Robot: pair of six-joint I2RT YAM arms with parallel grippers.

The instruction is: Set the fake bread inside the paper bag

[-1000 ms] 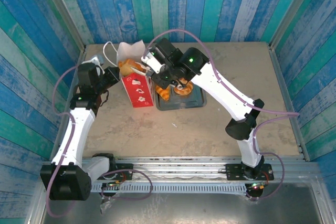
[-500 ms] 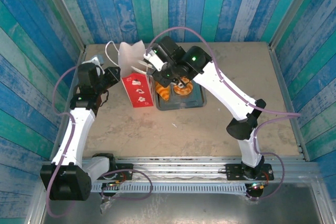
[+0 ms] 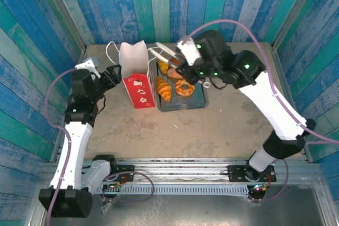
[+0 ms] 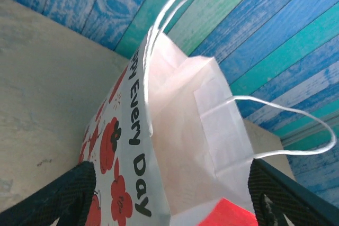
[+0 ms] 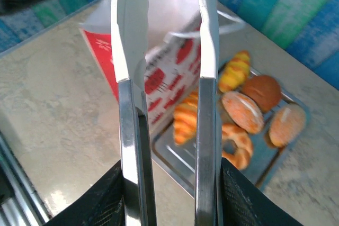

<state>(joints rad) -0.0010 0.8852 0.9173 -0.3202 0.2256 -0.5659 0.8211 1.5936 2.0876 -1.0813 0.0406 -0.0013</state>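
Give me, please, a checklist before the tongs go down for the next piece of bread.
1. The paper bag stands upright, mouth open: ok.
2. The tongs are empty, tips apart: ok.
3. The right fingers clamp the tongs: ok.
4. Bag steadied: not ok; the left fingers stand open to the left of it.
5. Bread free to pick: ok; the croissant and the bagel lie uncovered on the tray.
6. Room inside the bag: cannot tell.
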